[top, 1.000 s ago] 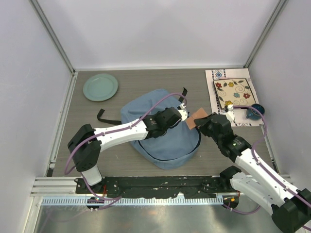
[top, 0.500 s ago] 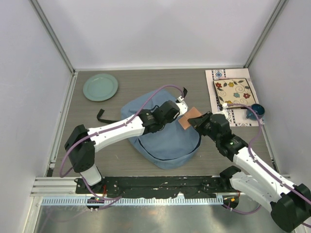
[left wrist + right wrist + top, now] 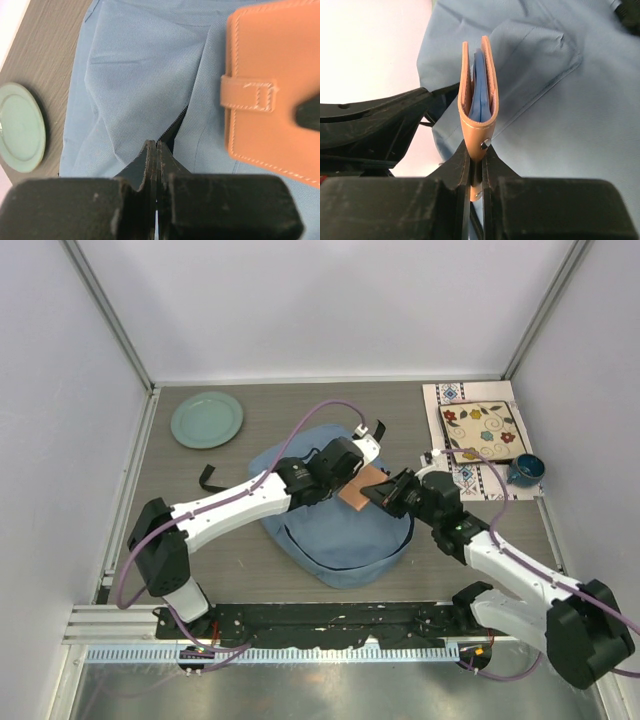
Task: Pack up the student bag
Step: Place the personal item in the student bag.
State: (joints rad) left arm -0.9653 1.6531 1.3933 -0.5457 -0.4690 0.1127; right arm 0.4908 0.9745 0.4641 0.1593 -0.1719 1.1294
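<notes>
There is one light-blue student bag (image 3: 340, 540), one tan leather wallet (image 3: 358, 486), one pale green plate (image 3: 206, 419), one dark blue cup (image 3: 526, 469), one floral square tile (image 3: 482, 430) and one patterned white mat (image 3: 445, 398). Two robot arms (image 3: 230, 512) (image 3: 510, 565) count alongside them.

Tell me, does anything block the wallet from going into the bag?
The cloth of the bag does: only a narrow zipper gap shows by the shut left gripper. The right gripper holds the wallet above it.

A robot lab booth: plain white walls (image 3: 320, 300), aluminium corner posts (image 3: 110, 315), black mounting rail (image 3: 330, 617).
</notes>
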